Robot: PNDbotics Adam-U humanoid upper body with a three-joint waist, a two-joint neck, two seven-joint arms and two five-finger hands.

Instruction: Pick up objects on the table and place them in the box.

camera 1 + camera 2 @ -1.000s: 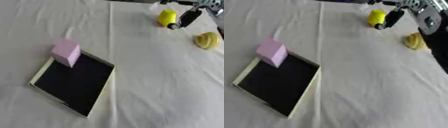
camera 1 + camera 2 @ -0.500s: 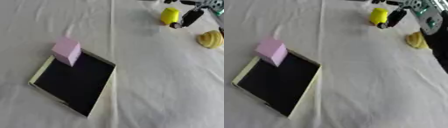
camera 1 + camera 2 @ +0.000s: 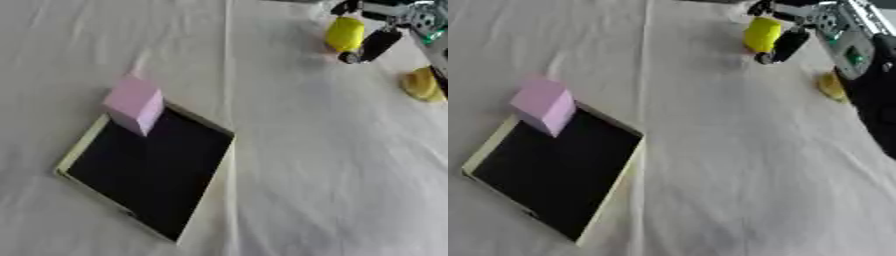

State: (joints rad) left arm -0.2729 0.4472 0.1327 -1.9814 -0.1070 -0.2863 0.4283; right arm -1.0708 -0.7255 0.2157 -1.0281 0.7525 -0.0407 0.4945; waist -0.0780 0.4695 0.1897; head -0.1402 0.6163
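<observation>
Left eye view first: the right hand (image 3: 378, 36) reaches in from the upper right, far from the box (image 3: 87, 145), with its dark fingers (image 3: 372, 46) curled round a yellow object (image 3: 344, 33), pinching it from both sides just above the white cloth (image 3: 306, 165). A second yellow piece (image 3: 422, 85) lies a little farther from the box than the hand, well apart from it. To do this step well, I'd say the hand needs the yellow object seated between thumb and fingers before it lifts, then a clear carry across the cloth to the box without clipping the pink block.

Right eye view: the box is a shallow tray with a pale rim and a dark floor. A pink block (image 3: 542, 105) sits at its far corner, tilted, partly over the rim; whether it rests fully inside I cannot tell. The rest of the dark floor holds nothing. The left hand shows in neither view.
</observation>
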